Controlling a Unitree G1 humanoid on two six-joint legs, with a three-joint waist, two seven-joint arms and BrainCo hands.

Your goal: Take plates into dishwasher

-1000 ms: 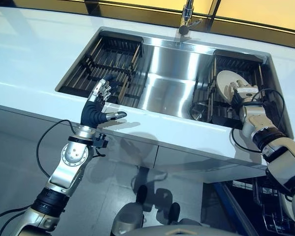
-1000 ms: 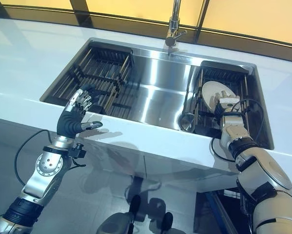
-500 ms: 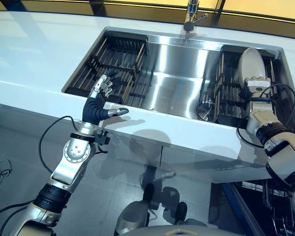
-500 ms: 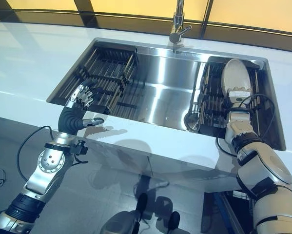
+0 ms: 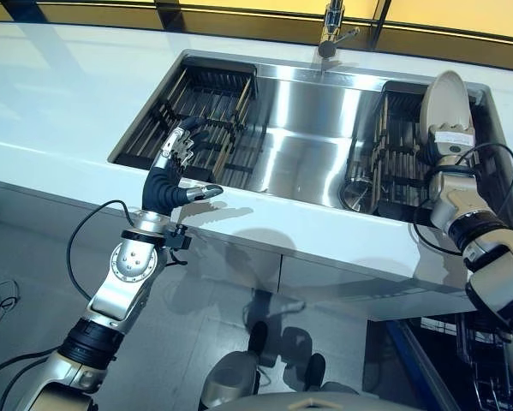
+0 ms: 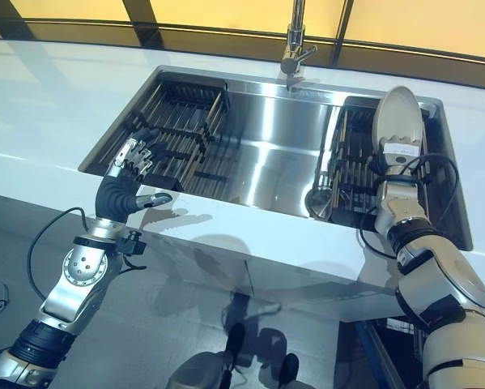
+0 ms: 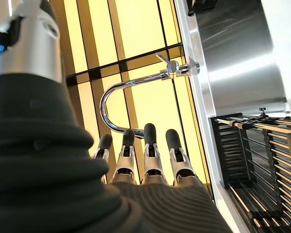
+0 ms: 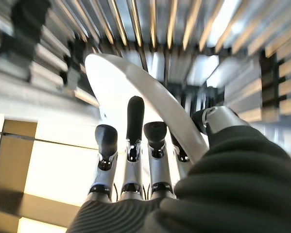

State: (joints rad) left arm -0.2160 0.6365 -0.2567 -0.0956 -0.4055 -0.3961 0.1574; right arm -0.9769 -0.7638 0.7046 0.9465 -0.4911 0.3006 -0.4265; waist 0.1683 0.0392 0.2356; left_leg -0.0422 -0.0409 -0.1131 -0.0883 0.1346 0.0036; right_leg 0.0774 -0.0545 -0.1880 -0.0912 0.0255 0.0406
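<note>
I am partway through the lift-out step: my right hand (image 5: 451,144) is pinched on a pale plate (image 5: 444,103), fingers along one face and thumb on the other, and holds it upright on edge above the dark rack (image 5: 393,163) at the right end of the steel sink (image 5: 312,150). The plate's lower edge looks clear of the rack's tines, though I cannot tell exactly how far. My left hand (image 5: 177,167) hangs over the front edge of the white counter (image 5: 59,94) beside the other rack (image 5: 196,111), fingers straight and spread, holding nothing (idle, as far as I can judge). Next, I judge, I need to carry the plate back toward me and down to the right, where dark wire basketwork (image 5: 466,360) shows below the counter edge, most likely the dishwasher's rack; that calls for keeping the pinch firm and the plate on edge, and clearing the sink rim and counter lip on the way. As for containers: a round metal thing (image 5: 356,193), likely the drain, sits in the sink just outside the right rack's near left corner, and I see no other plate in that rack; the left rack shows only bare tines; the middle of the sink is bare steel under the tap (image 5: 329,26). The basketwork below is too little in view to say what it holds.
</note>
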